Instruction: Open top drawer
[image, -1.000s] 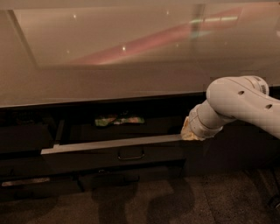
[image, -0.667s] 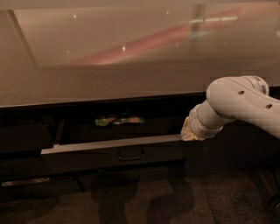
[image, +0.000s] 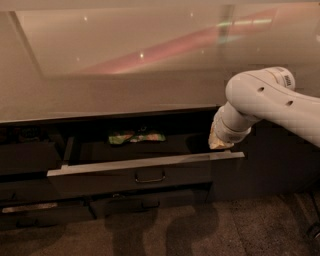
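Opening step: late, by my judgement; the top drawer (image: 100, 181) stands partly out from under the table's (image: 100, 95) front edge, with its inside showing.
Gripper (image: 220, 141): at the drawer's right end, just above the pale rim; contact unclear.
Jaws: cannot tell whether apart or together.
Handle (image: 149, 176): centre of the drawer front, well apart from the gripper.
Contents: green packet (image: 136, 136) near the back.
Next move: probably a straight outward pull, if more travel is wanted.

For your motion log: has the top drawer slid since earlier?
No: top drawer sits equally far out from the countertop edge; end effector at its right end.
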